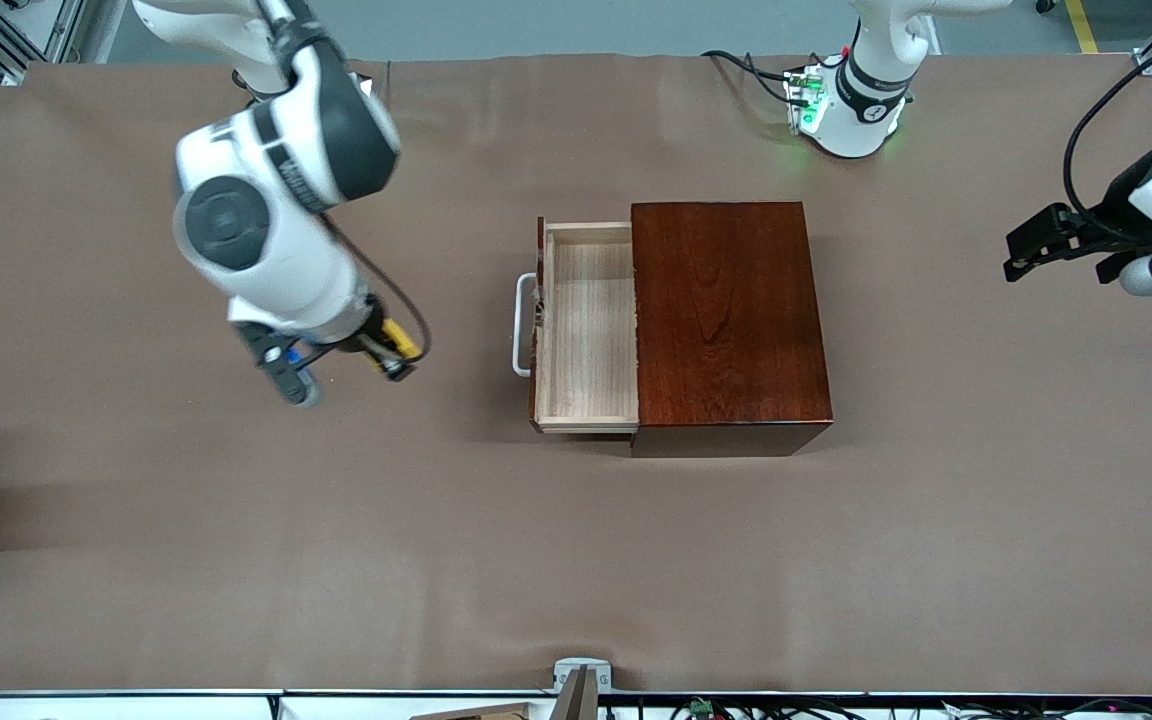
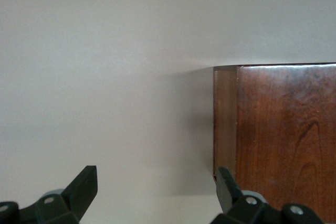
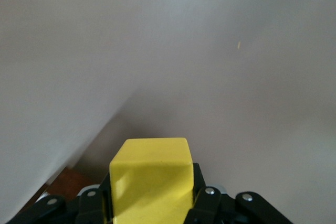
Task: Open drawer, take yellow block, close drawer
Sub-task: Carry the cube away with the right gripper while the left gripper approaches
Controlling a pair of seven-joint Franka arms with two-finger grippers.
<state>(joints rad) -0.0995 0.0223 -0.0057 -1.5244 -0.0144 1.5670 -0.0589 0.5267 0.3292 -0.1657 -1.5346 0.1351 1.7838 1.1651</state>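
Observation:
The yellow block point(image 1: 400, 343) point(image 3: 149, 177) sits between the fingers of my right gripper point(image 1: 391, 355) point(image 3: 151, 195), which is shut on it. That gripper hangs over bare table toward the right arm's end, well apart from the drawer. The drawer point(image 1: 586, 330) stands pulled out of the reddish-brown wooden box point(image 1: 726, 310) point(image 2: 283, 135). Its white handle point(image 1: 522, 325) faces the right gripper, and the part of its pale wood tray that shows holds nothing. My left gripper point(image 1: 1014, 253) point(image 2: 156, 179) waits open over the table at the left arm's end, beside the box, with nothing between its fingers.
The brown table cover point(image 1: 236, 560) runs out to every edge. The left arm's base point(image 1: 851, 110) with cables stands at the table's robot side, near the box. A small grey bracket point(image 1: 578, 678) sits at the edge nearest the front camera.

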